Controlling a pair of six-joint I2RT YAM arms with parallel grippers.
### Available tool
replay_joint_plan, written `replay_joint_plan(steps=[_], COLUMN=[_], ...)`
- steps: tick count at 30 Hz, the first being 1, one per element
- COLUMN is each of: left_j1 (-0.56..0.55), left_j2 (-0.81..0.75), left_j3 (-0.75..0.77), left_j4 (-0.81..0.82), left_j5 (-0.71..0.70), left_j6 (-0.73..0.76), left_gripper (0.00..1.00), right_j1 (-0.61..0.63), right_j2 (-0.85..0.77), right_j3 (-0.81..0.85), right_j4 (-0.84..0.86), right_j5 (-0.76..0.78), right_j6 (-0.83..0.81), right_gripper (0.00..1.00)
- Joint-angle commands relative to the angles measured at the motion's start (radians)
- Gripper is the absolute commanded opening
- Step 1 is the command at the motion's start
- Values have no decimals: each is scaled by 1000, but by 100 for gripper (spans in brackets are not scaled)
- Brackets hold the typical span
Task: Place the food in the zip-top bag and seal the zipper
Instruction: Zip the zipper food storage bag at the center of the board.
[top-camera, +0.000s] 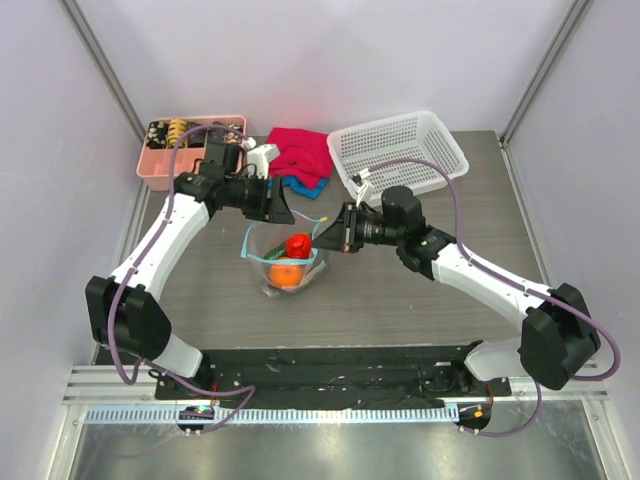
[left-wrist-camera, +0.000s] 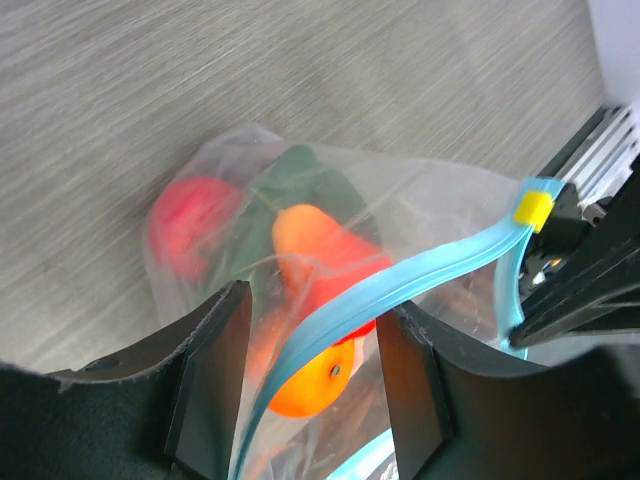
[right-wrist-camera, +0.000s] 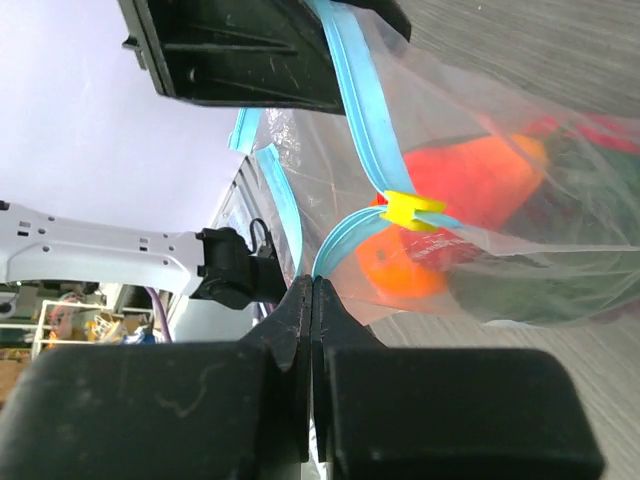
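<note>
Right gripper (right-wrist-camera: 311, 288) clamps fully closed on the end of the zipper (right-wrist-camera: 355, 100), with the yellow slider (right-wrist-camera: 410, 208) just beyond its tips. Left gripper (left-wrist-camera: 315, 310) stands part open, the blue strip running through the gap between its fingers (left-wrist-camera: 215, 370); whether either finger touches the strip cannot be told. The bag (top-camera: 262, 262) sits between and below the two grippers on the table (top-camera: 400, 300), mouth apart. Inside lie a tomato (top-camera: 298, 245), an orange (left-wrist-camera: 310, 385) and a green piece (left-wrist-camera: 290, 175).

Left claw (left-wrist-camera: 312, 325) part open, right claw (right-wrist-camera: 312, 290) pinched tight, both arms angled inward.
</note>
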Motion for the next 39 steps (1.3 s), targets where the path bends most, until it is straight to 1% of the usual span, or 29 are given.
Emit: replay_joint_plan(steps=[1, 5, 6, 7, 8, 9, 10, 11, 12, 14, 15, 16, 17, 18, 20, 21, 22, 24, 25, 26, 27, 28, 29, 30, 31, 33, 34, 35, 39], left_j1=[-63, -125, -151, -159, -167, -175, -176, -176, -176, -178, -175, -173, -169, -153, -133, -117, -109, -98, -96, -96, -96, -95, -95, -95, -95, -93, -95, -95, -93], left_j2=[12, 15, 17, 22, 23, 23, 25, 26, 26, 37, 43, 52, 74, 87, 109, 129, 138, 158, 166, 172, 175, 181, 184, 187, 195, 203, 207, 212, 216], left_j3=[62, 52, 49, 47, 43, 35, 26, 26, 26, 30, 33, 42, 59, 67, 82, 87, 95, 116, 124, 130, 136, 138, 141, 145, 147, 154, 159, 164, 174], left_j4=[0, 0, -9, -18, -23, -26, -32, -47, -64, -87, -101, -153, -179, -202, -244, -255, -262, -288, -305, -320, -324, -325, -339, -345, -350, -357, -360, -368, -364], left_j5=[-37, -14, -2, 56, 78, 98, 124, 185, 211, 234, 245, 256, 274, 303, 340, 370, 378, 386, 392, 395, 394, 397, 403, 408, 412, 420, 424, 432, 431], left_j6=[95, 147, 168, 173, 173, 202, 217, 237, 243, 259, 274, 303, 357, 377, 415, 426, 437, 470, 487, 500, 507, 513, 524, 541, 544, 558, 561, 569, 572], left_gripper=[56, 53, 50, 49, 45, 36, 30, 24, 15, 5, 0, 0, 0, 0, 0, 0, 0, 0, 0, 0, 0, 0, 0, 0, 0, 0, 0, 0, 0], right_j1=[23, 52, 59, 67, 82, 90, 98, 107, 113, 115, 115, 115, 116, 113, 112, 110, 109, 99, 87, 75, 64, 41, 30, 17, -8, -97, -124, -163, -204], right_j2=[-37, -38, -43, -46, -46, -51, -54, -58, -60, -63, -63, -70, -80, -89, -141, -164, -191, -268, -294, -317, -371, -392, -417, -451, -466, -472, -463, -451, -374], right_j3=[-11, -19, -18, -19, -11, -4, -1, 5, 4, 6, 2, -1, -4, -10, -22, -28, -33, -39, -37, -40, -42, -53, -63, -77, -106, -132, -152, -160, -191], right_j4=[111, 125, 129, 140, 143, 137, 137, 134, 132, 126, 123, 111, 88, 77, 13, -7, -27, -100, -124, -203, -235, -271, -318, -329, -334, -345, -346, -343, -277], right_j5=[54, 100, 116, 147, 161, 181, 195, 221, 227, 221, 198, 186, 170, 125, 92, 62, 55, 49, 52, 49, 49, 37, 46, 66, 49, -9, -40, -94, -205], right_j6=[76, 101, 103, 109, 109, 109, 109, 112, 112, 106, 63, 34, -6, -85, -192, -297, -346, -455, -570, -641, -702, -852, -911, -954, -1049, -1129, -1167, -1260, -1413], right_gripper=[1, 1, 1, 1, 1, 1, 1, 1, 1, 1, 5, 14, 25, 44, 61, 70, 73, 77, 76, 76, 77, 77, 78, 79, 80, 83, 84, 84, 82])
